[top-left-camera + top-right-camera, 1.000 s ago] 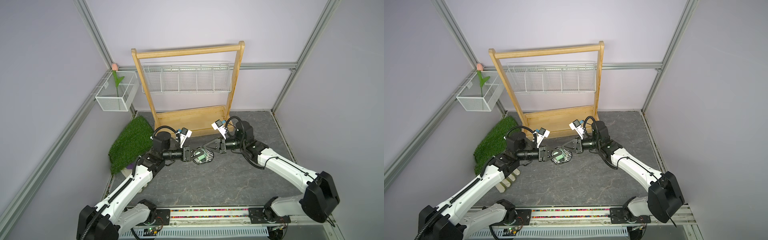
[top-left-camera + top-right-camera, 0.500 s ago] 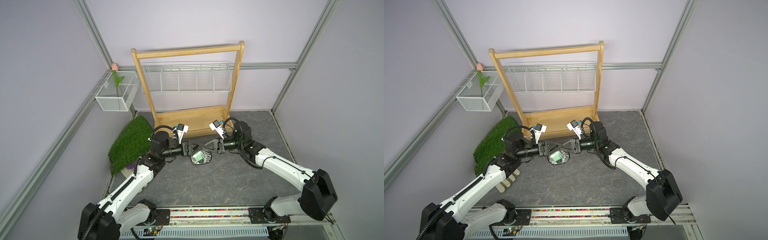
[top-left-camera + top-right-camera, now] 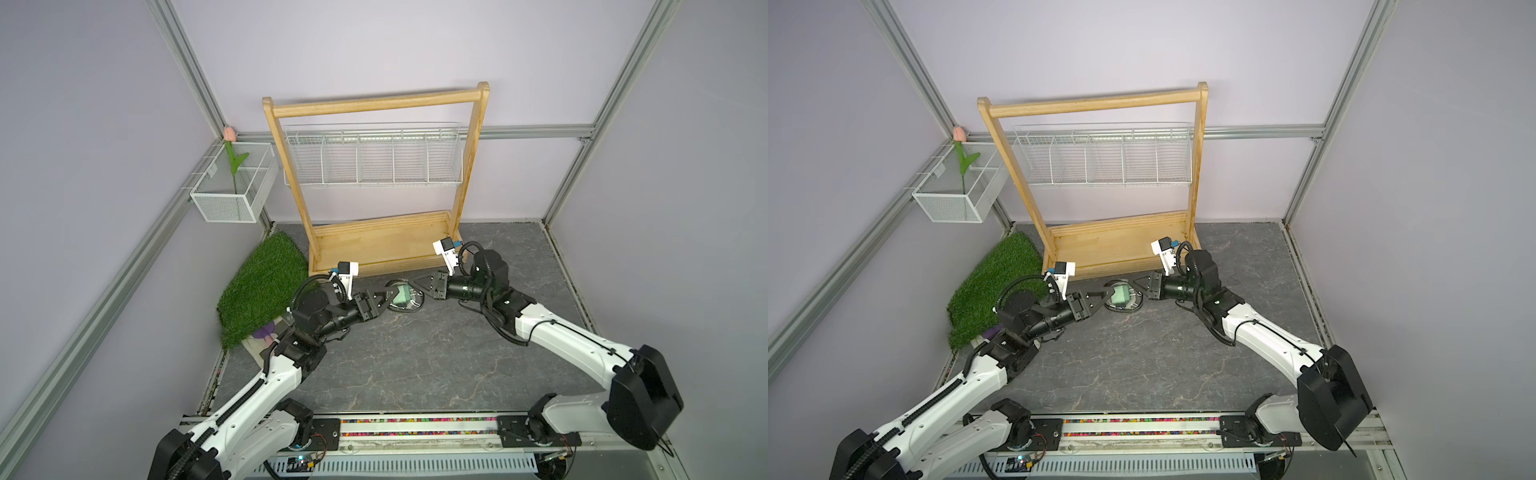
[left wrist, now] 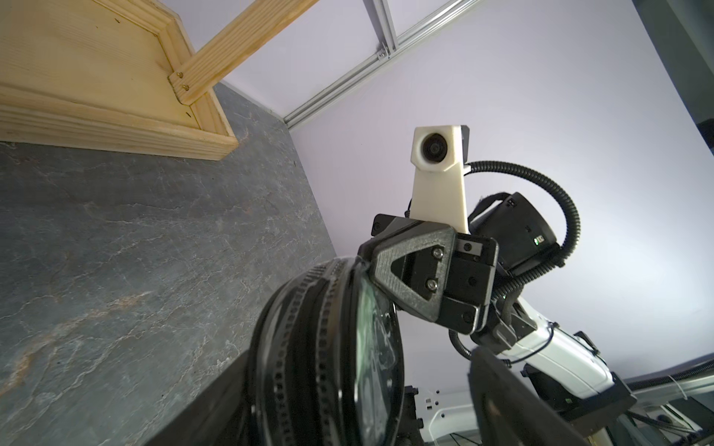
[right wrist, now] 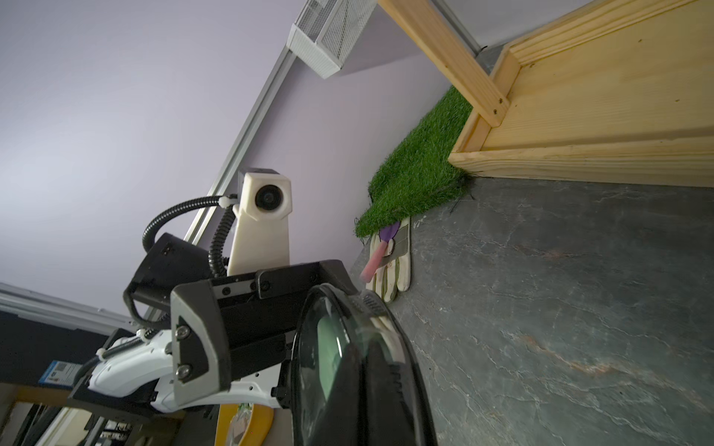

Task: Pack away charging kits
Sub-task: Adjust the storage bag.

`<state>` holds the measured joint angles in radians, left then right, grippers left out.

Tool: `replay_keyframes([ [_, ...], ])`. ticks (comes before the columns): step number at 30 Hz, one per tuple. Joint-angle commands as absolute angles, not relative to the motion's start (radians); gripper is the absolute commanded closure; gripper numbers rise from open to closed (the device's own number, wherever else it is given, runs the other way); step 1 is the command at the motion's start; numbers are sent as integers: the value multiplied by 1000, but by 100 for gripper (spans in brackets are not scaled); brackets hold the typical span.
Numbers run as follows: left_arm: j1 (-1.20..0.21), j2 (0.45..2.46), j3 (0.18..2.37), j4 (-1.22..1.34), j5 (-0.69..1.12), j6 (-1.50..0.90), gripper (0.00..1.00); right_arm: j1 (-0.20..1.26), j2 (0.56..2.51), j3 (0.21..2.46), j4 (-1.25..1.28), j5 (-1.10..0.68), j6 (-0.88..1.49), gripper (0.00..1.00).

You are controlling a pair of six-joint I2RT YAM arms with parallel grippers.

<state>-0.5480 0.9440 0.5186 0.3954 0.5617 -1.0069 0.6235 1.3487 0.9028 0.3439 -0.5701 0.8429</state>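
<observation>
Landmark: wooden rack [image 3: 376, 245], standing at the back wall.

- Clear pouch [image 3: 409, 308], oval with a black zipper rim, is just in front of the rack's base, nearer the rack's right post. It stands on edge between the two arms. Whether its lower rim touches the table cannot be told.
- Mint-green charger block [image 3: 401, 294] is inside the pouch and shows through the clear wall in both top views [image 3: 1122, 294]. It also shows as a green patch in the right wrist view [image 5: 328, 347].
- Thin white strands beside the block read as the cable coil [image 3: 1133, 301], also inside the pouch. Detail is too fine to confirm.
- Right gripper [image 3: 414, 289]: jaws closed, pinching the pouch's rim on the side toward the right post. The contact is clear in the left wrist view [image 4: 371, 267].
- Left gripper [image 3: 388, 300]: jaws spread wide and straddling the pouch's opposite edge. The left wrist view shows a gap between pouch and finger, so it grips nothing.
</observation>
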Motion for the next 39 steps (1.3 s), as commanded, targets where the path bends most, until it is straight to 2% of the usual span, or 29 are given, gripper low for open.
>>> replay_keyframes([
  [1,-567,994,475,542,454,-1107,16,624,1343,886,535,-455,961,94],
  [10,-580,1161,469,744,395,-1131,18,685,1419,860,634,-392,1034,94],
  [12,-580,1200,469,818,383,-1156,21,703,1441,841,693,-370,1068,94],
  [14,-580,1227,473,867,380,-1179,31,712,1454,828,724,-352,1084,94],
  [16,-580,1247,470,911,383,-1204,36,714,1457,821,720,-333,1090,94],
  [19,-580,1250,464,939,387,-1222,49,714,1452,814,720,-318,1087,94],
  [24,-578,1191,453,886,346,-1216,76,711,1435,830,684,-360,1062,93],
  [25,-574,1178,452,878,346,-1218,80,711,1424,836,656,-368,1048,85],
  [27,-552,1142,467,821,377,-1220,82,705,1385,865,558,-401,986,63],
  [30,-507,1091,506,713,467,-1215,83,694,1295,925,322,-431,826,49],
  [35,-436,1067,639,494,727,-1167,86,688,1172,1042,-97,-465,479,45],
  [39,-432,1096,735,443,920,-1176,90,717,1144,1129,-342,-466,258,52],
])
